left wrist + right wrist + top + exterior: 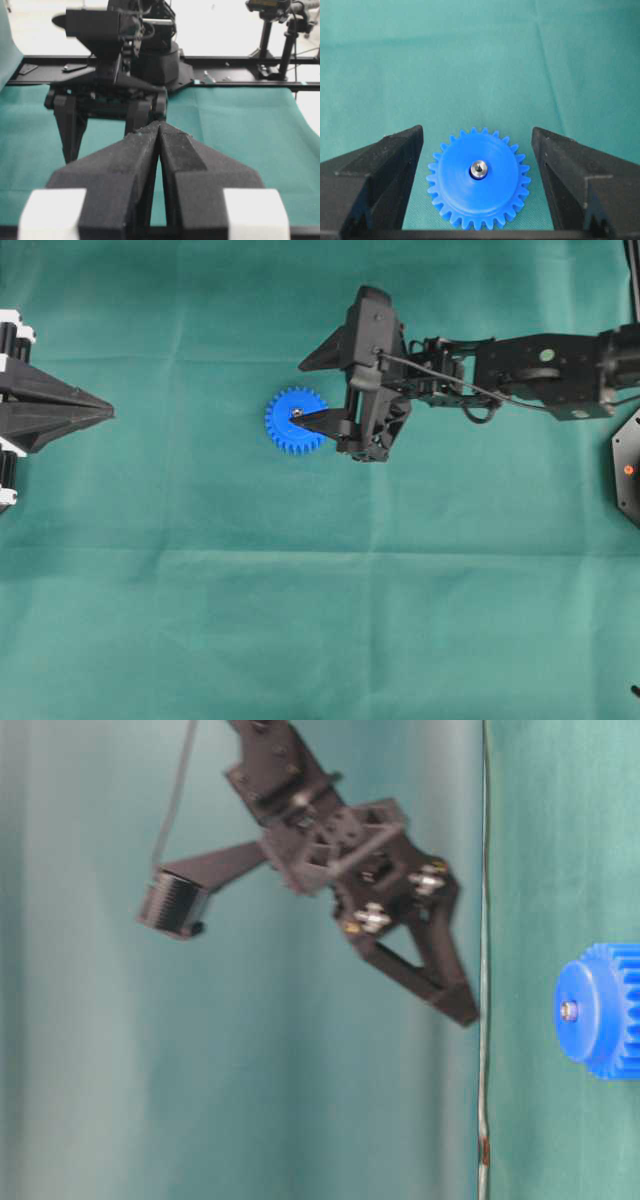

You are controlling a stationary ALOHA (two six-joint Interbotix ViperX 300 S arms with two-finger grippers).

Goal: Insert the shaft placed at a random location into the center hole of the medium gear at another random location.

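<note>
Unmarked right hand (477,145), blue gear (455,185)

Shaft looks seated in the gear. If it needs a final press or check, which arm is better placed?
Right. The right pincer is open, with the blue gear and shaft showing between its fingers. The left pincer is shut at the far left edge, well away from the gear.

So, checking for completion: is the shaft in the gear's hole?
In: the shaft stands in the center hole of the medium gear.
</note>
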